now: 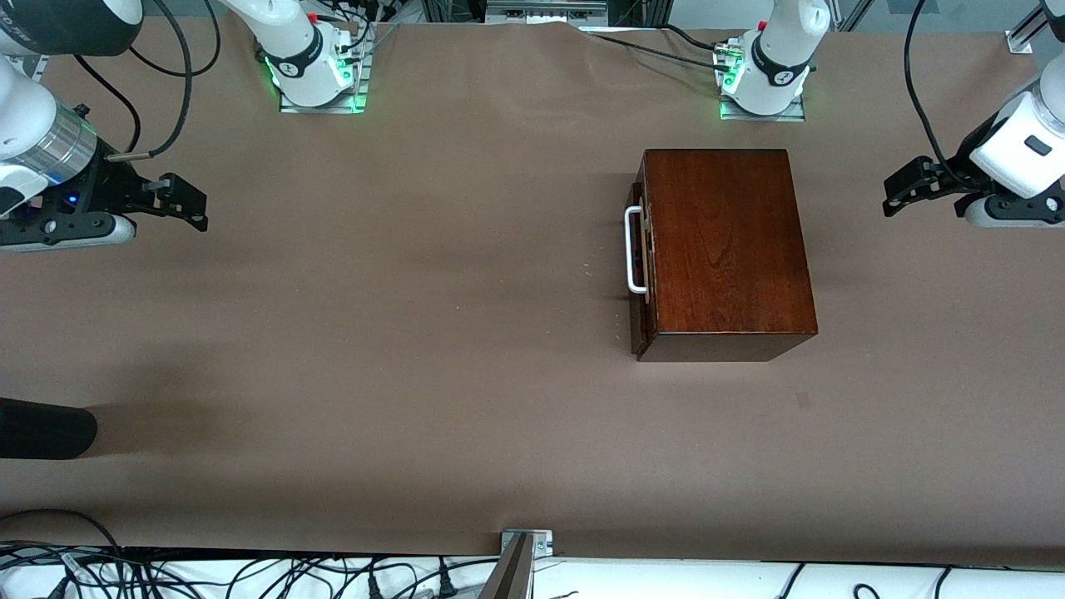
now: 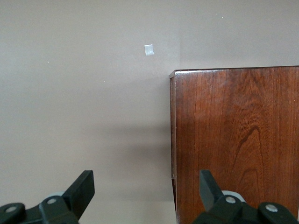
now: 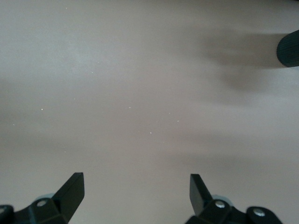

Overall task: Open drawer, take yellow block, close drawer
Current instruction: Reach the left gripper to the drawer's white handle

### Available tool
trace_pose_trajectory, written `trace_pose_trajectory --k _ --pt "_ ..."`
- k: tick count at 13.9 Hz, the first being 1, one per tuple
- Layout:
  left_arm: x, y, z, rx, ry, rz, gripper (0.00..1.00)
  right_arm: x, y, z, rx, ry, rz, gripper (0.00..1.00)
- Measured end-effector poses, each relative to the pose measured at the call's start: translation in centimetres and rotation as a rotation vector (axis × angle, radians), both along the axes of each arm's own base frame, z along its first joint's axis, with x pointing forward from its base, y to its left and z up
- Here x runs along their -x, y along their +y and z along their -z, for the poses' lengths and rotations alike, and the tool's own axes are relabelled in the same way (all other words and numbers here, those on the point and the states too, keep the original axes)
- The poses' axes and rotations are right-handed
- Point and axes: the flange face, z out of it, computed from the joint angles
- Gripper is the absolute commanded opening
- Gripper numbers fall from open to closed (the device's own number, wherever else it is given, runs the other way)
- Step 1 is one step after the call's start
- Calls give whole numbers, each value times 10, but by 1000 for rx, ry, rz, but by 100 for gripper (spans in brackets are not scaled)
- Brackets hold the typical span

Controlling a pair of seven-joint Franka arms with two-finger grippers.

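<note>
The dark reddish-brown wooden box (image 1: 724, 249) stands on the table toward the left arm's end. Its drawer (image 1: 639, 249) is shut, its dark front and white bar handle (image 1: 634, 249) facing the right arm's end. The yellow block is hidden. My left gripper (image 1: 897, 191) is open and empty above the table at the left arm's end, apart from the box; the left wrist view shows the gripper (image 2: 145, 186) over the box's edge (image 2: 233, 140). My right gripper (image 1: 193, 204) is open and empty above bare table at the right arm's end, as the right wrist view (image 3: 136, 186) shows.
Brown paper covers the table (image 1: 416, 333). A black cylinder (image 1: 42, 428) juts in at the right arm's end, nearer the front camera; it also shows in the right wrist view (image 3: 288, 49). A small pale square (image 2: 149, 50) lies on the table near the box.
</note>
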Motion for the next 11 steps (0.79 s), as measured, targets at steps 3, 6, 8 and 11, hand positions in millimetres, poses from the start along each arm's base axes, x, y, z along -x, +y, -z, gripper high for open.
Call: trace_pose_trajectory --k 3,6,8,11 --pt "0 -2 0 0 1 7 100 0 0 0 0 0 0 100" --pt "3 -6 2 -1 28 15 100 0 0 0 0 0 0 100" --pt "13 -9 9 -5 112 18 100 0 0 0 0 0 0 100" --pt "19 -37 20 -2 200 67 100 0 0 0 0 0 0 100"
